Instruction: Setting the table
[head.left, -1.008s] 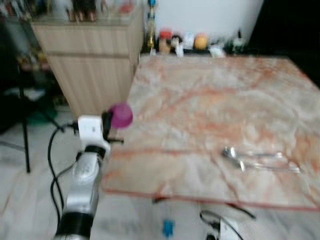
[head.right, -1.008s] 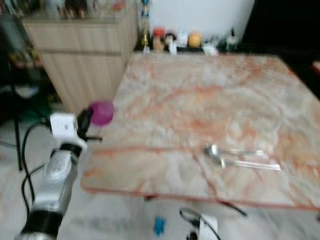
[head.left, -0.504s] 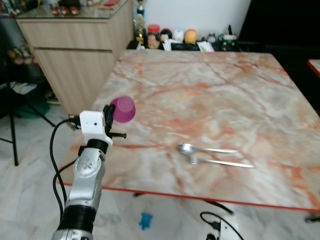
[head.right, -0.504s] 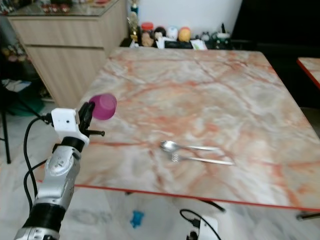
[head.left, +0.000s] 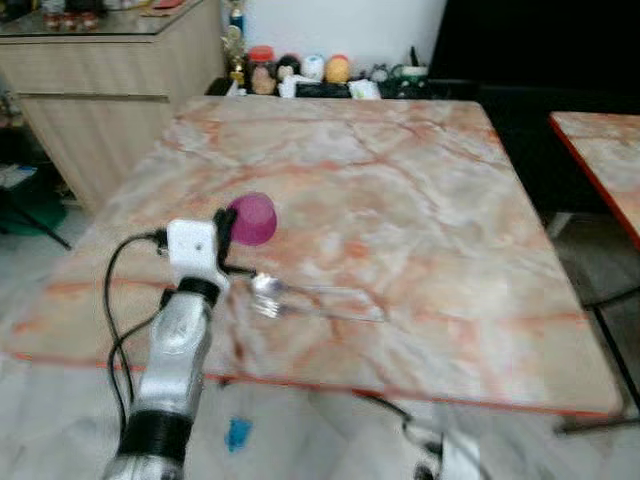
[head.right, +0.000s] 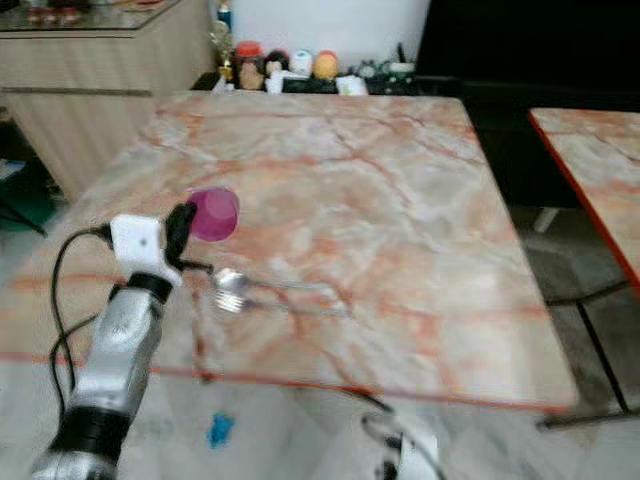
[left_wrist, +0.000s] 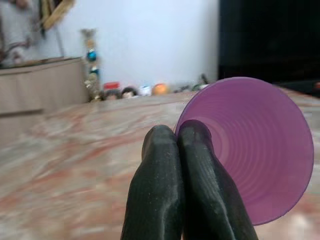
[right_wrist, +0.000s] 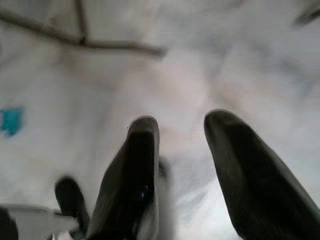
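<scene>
A purple plastic cup (head.left: 250, 219) lies tipped on its side in my left gripper (head.left: 222, 228), which is shut on its rim. In the left wrist view one finger sits inside the cup (left_wrist: 255, 150) and the other outside. The cup hangs well above the marble table (head.left: 420, 200), over its near left part. A spoon (head.left: 268, 290) and a fork (head.left: 335, 312) lie side by side on the table, right beside the gripper. My right gripper (right_wrist: 182, 125) hangs low, open, pointing at the pale floor.
A wooden cabinet (head.left: 90, 90) stands at the back left. Jars and small ornaments (head.left: 300, 72) stand behind the table's far edge. A second marble table (head.left: 600, 150) is at the right, with a gap between. A blue scrap (head.left: 237, 432) lies on the floor under the near edge.
The whole view has shifted as I moved to the table. My left gripper with the cup, off the table's left edge before, is now over the table beside the cutlery.
</scene>
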